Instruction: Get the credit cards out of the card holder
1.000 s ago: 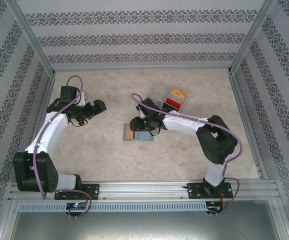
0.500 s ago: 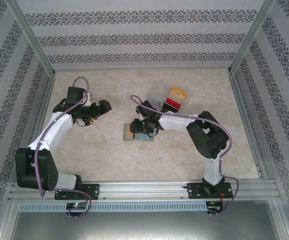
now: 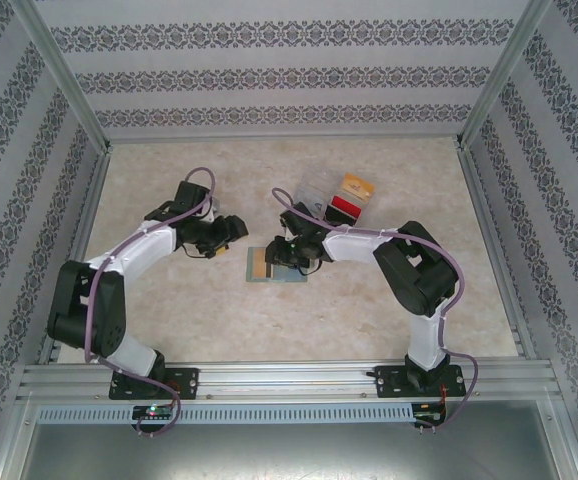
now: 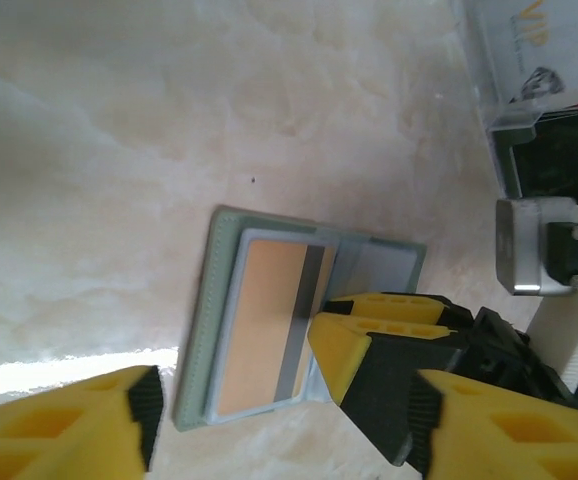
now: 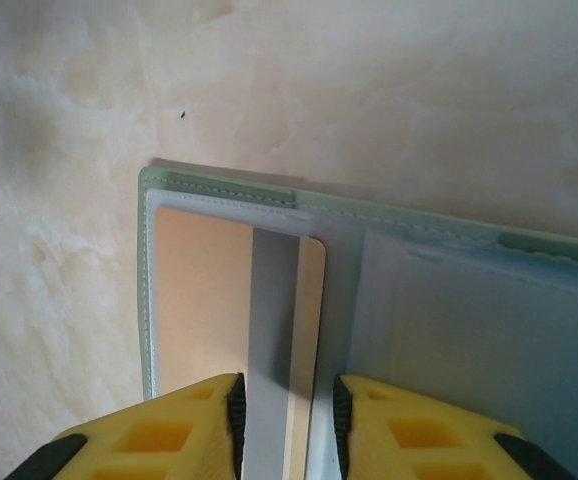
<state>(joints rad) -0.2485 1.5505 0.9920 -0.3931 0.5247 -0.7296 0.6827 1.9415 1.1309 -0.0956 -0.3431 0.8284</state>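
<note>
Tan card (image 5: 204,310), thin, stiff, slick, likely best pinched at exposed edge, lower centre; right gripper (image 5: 286,430) held narrow, left gripper (image 4: 284,415) wide.

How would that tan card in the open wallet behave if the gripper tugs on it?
The tan card lies flat and thin with straight edges, so probably stiff and light. Its smooth face may slip under the right gripper. The card holder frames it in a pocket, so it might drag along.

Right end effector (image 5: 286,410) blocks card holder (image 5: 449,300); leftward free.
</note>
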